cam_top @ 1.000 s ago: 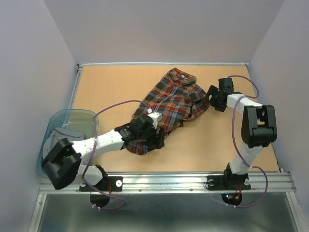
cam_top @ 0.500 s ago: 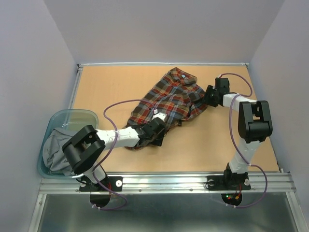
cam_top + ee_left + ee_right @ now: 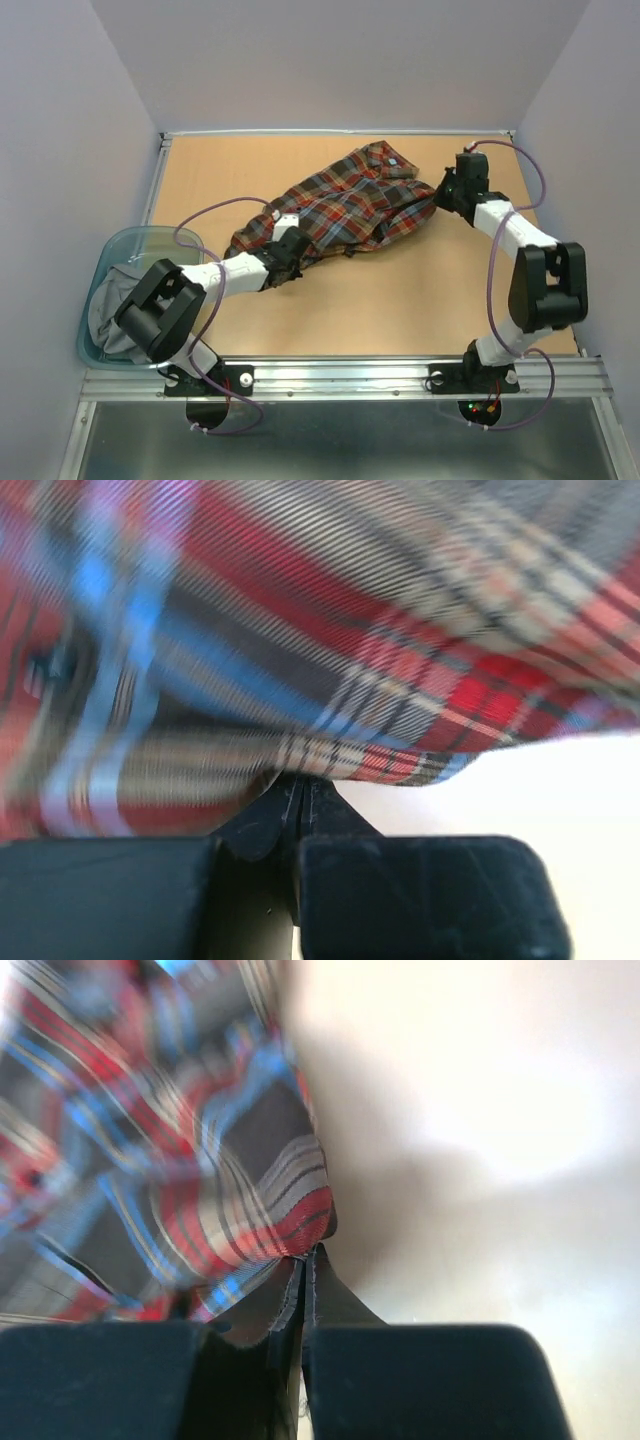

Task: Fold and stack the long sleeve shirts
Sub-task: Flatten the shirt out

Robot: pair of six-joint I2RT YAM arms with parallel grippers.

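The red, brown, navy and yellow plaid long sleeve shirt (image 3: 345, 203) lies stretched across the middle of the table, collar toward the back. My left gripper (image 3: 282, 240) is at the shirt's lower left part. In the left wrist view the left gripper (image 3: 300, 780) is shut, with the plaid cloth (image 3: 330, 650) pinched at its tips. My right gripper (image 3: 444, 194) is at the shirt's right edge. In the right wrist view the right gripper (image 3: 305, 1258) is shut on a corner of the plaid hem (image 3: 290, 1210).
A clear blue bin (image 3: 150, 233) sits off the table's left edge and holds a grey garment (image 3: 112, 302). Purple cables loop over both arms. White walls enclose the wooden table (image 3: 420, 290) at the back and sides.
Both grippers have gone from open to shut on the plaid shirt. The left gripper has moved left with the cloth, spreading the shirt wider; the right shifted slightly toward the back.
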